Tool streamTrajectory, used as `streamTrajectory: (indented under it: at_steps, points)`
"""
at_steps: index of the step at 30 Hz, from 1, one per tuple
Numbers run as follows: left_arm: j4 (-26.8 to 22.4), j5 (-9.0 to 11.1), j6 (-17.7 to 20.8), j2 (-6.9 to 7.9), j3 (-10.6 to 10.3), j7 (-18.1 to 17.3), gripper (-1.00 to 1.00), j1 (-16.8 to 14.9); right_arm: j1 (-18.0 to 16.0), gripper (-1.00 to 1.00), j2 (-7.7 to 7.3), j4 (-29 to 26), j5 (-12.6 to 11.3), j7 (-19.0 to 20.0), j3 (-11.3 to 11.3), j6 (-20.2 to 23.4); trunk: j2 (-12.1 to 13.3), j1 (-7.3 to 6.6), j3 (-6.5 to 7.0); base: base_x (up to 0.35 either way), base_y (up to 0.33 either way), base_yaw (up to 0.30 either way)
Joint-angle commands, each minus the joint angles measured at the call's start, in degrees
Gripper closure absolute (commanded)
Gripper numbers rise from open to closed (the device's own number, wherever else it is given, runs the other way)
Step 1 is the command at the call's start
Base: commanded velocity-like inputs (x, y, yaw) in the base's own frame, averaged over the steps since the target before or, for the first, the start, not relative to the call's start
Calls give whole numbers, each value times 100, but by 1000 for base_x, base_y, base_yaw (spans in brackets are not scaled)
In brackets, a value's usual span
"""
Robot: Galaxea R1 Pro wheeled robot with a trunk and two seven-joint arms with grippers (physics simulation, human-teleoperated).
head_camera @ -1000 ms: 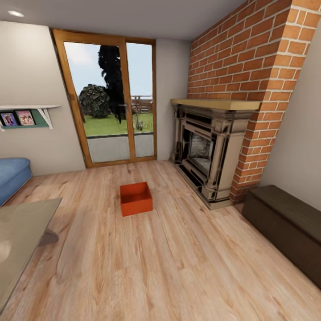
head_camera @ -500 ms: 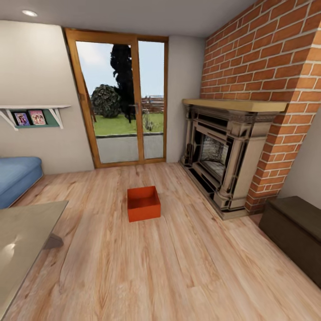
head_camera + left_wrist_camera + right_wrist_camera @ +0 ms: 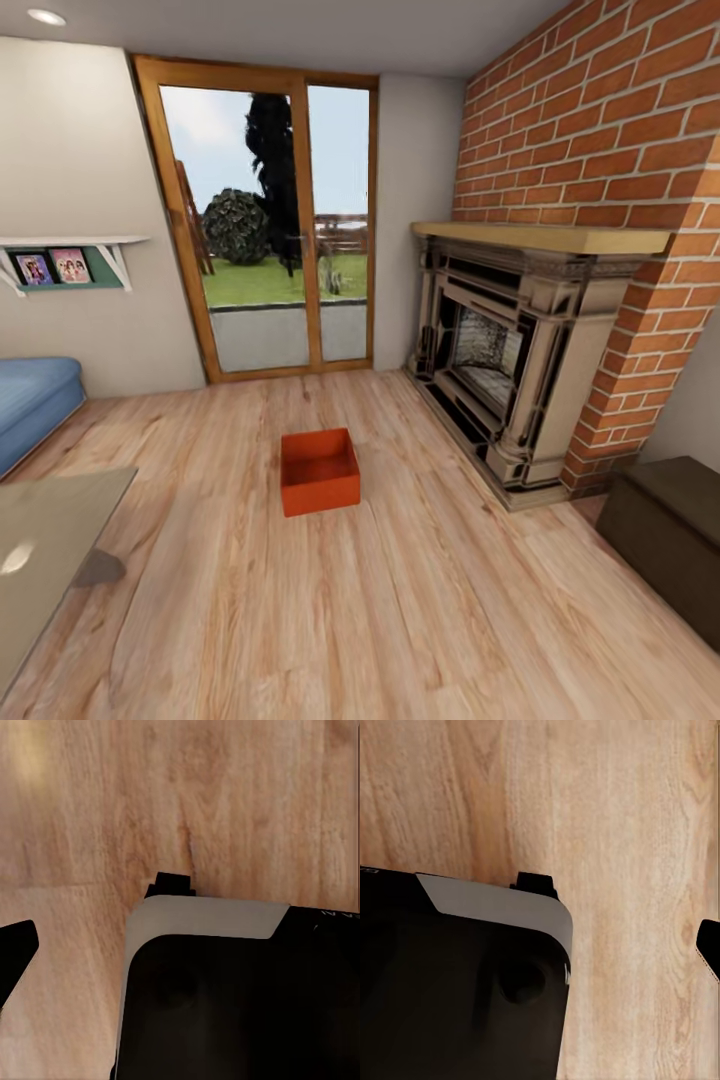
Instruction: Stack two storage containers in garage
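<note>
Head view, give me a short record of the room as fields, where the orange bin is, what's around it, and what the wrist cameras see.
room: living room, light wood plank floor
container: one orange-red bin, lidless, upright, empty, on the floor mid-room
second container: not seen
ahead of bin: wood-framed glass door
right of bin: brick fireplace, apart from it
far right: dark bench
left: blue sofa, glass-topped table
wall: shelf with photos
wrist views: plank floor and dark robot body; jaws cannot be judged
</note>
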Motion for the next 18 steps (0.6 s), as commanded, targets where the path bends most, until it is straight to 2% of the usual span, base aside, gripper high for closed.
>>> streamTrajectory:
  at_steps: [1, 18]
  points:
    - [5, 46, -18, 0, -1, 3, -100, -4, -5, -100, 5, 15, -48, -6, 50, -27, -3, 3, -6, 321, 0, 0]
    - [5, 46, -18, 0, -1, 3, -100, -4, -5, -100, -2, 15, -43, -6, 67, -24, -3, 3, -6, 321, 0, 0]
